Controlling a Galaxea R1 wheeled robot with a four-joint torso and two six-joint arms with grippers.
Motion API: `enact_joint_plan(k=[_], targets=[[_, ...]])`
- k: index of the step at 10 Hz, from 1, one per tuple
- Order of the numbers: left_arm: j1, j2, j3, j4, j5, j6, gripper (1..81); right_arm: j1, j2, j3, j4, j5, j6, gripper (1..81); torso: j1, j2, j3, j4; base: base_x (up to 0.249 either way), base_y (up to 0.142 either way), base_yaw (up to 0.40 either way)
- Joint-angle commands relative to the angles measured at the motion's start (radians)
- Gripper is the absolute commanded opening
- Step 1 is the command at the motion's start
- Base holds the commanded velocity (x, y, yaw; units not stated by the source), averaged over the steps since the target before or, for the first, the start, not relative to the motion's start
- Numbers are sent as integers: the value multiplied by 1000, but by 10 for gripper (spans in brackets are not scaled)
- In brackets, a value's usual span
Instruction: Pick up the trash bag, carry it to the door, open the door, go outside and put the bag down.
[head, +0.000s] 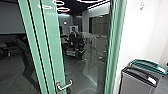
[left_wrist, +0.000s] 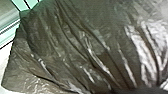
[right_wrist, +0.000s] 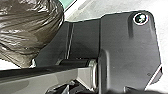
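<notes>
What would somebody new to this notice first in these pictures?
Probably the dark, shiny trash bag, its creased plastic looming large in the left wrist view. Next, in the head view, the green door frame with its metal handle low down, and to the right of the doorway two bins against the white wall.

Door frame (head: 56, 45) green, striped lengthwise in black; door handle (head: 65, 86) silvery, wall (head: 136, 37) white. Trash bag (left_wrist: 75, 45) smoky brown-grey, streaked with whitish glints. One bin lid (head: 145, 62) teal, the other (head: 138, 73) near-black over a grey body.
</notes>
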Motion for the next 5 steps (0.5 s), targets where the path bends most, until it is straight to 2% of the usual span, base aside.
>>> enact_joint_plan(k=[1, 3, 5], targets=[[-78, -5, 0, 6, 43, 4, 10, 53, 14, 8, -3, -43, -5, 811, 0, 0, 0, 0, 0, 0, 239], [-58, -19, 7, 9, -15, 4, 10, 55, 14, 8, -3, -43, -5, 811, 0, 0, 0, 0, 0, 0, 242], [-38, -62, 67, 28, -60, 4, 10, 55, 14, 8, -3, -43, -5, 811, 0, 0, 0, 0, 0, 0, 244]])
